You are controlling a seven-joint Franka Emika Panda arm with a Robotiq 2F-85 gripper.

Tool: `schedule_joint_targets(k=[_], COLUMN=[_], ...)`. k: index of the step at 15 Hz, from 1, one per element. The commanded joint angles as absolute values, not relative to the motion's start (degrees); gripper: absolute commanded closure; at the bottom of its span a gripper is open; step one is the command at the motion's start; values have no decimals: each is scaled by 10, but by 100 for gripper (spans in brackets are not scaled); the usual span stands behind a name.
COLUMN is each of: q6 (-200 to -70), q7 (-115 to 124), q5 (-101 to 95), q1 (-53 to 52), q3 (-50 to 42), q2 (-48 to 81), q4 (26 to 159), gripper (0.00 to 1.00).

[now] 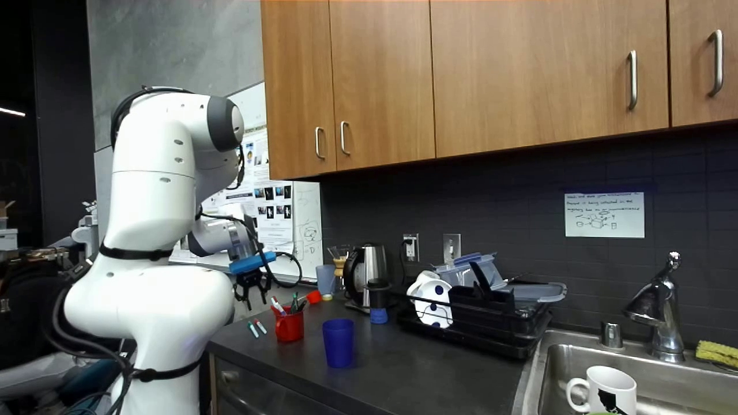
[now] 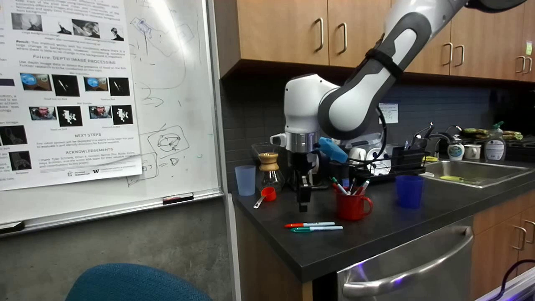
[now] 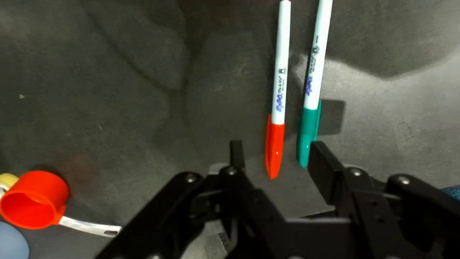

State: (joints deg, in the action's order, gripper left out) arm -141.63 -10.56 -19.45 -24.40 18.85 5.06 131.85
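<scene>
My gripper (image 3: 278, 160) is open and holds nothing. It hangs pointing down above the dark counter, near two capped markers lying side by side. In the wrist view, the red-capped marker (image 3: 281, 68) shows between the fingers, on the counter below them. The tip of the green-capped marker (image 3: 309, 129) is partly overlapped by the right finger (image 3: 325, 169). In an exterior view the gripper (image 2: 304, 200) stands above and behind the red marker (image 2: 310, 225) and the green marker (image 2: 317, 229), apart from both. A red mug (image 2: 350, 207) with several pens stands beside them.
A red scoop (image 3: 36, 201) with a metal handle lies left in the wrist view. A dark blue cup (image 1: 338, 344), a kettle (image 1: 375, 271), a glass coffee maker (image 2: 271, 177) and a dish rack (image 1: 473, 328) stand on the counter. The counter's edge (image 2: 267, 234) is close.
</scene>
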Motion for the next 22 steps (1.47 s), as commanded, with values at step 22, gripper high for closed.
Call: schedule_joint_targets(k=[22], q6=[-1471], q7=[-162], q5=[-152], q1=[-199], q3=[194], q2=[145], q4=[1318], gripper=[0])
